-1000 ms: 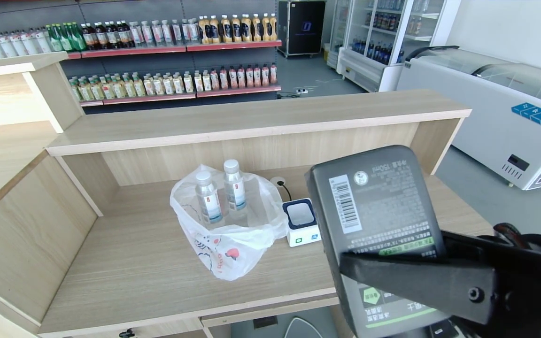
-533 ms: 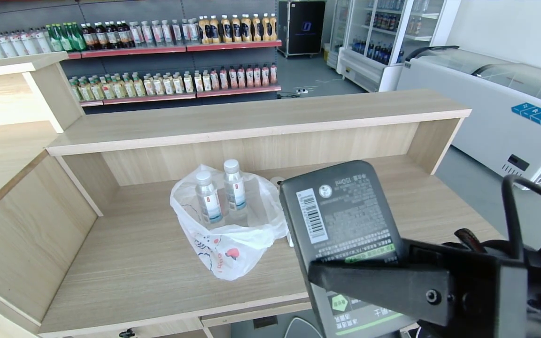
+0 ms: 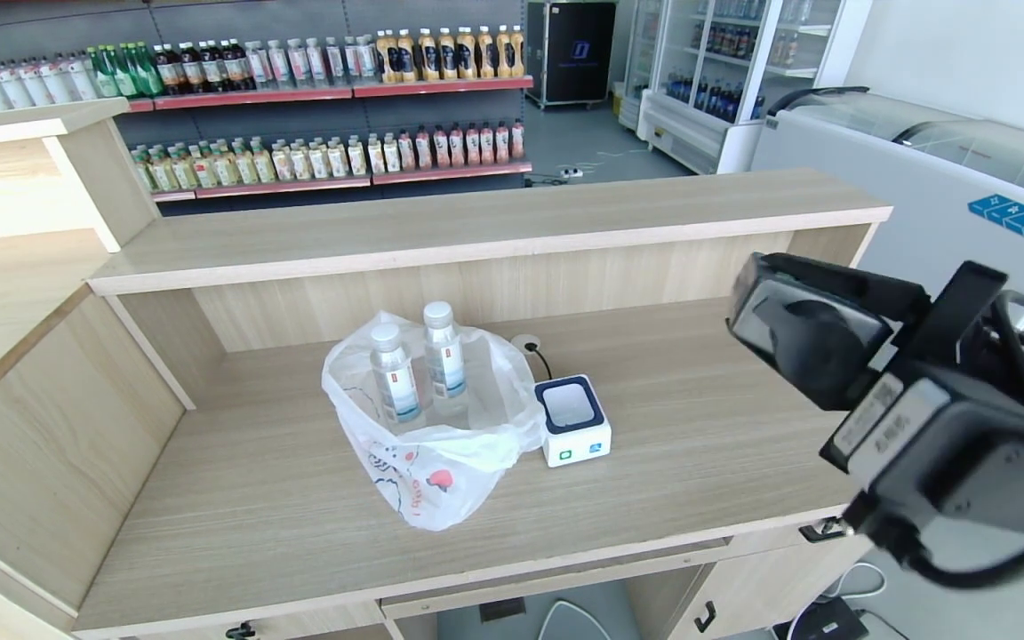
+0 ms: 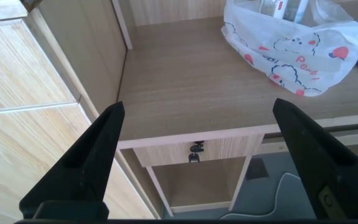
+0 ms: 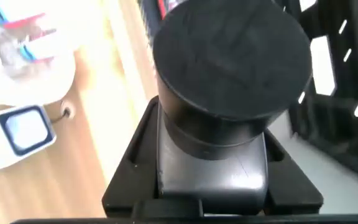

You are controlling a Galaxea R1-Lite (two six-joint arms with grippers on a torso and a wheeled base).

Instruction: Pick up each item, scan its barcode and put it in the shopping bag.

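My right gripper (image 3: 841,347) is shut on a black flat bottle (image 3: 788,329), held in the air above the counter's right end, to the right of the scanner (image 3: 572,420). In the right wrist view the bottle's round black cap (image 5: 232,59) stands out past the fingers (image 5: 129,180), with the scanner (image 5: 22,129) and the bag (image 5: 23,68) at the left. The white shopping bag (image 3: 432,444) stands left of the scanner and holds two clear water bottles (image 3: 394,378) (image 3: 444,356). My left gripper (image 4: 197,155) is open and holds nothing, low before the counter's front left edge.
The wooden counter (image 3: 281,516) has a raised ledge (image 3: 476,222) at the back and a side wall (image 3: 50,427) on the left. The scanner's cable (image 3: 542,360) runs to a hole behind it. A drawer knob (image 4: 194,149) sits under the front edge. A chest freezer (image 3: 948,204) stands at the right.
My right gripper has swung the black bottle to the right and turned it, so its barcode face no longer shows to the head view and the scanner is uncovered. The bag has not moved.
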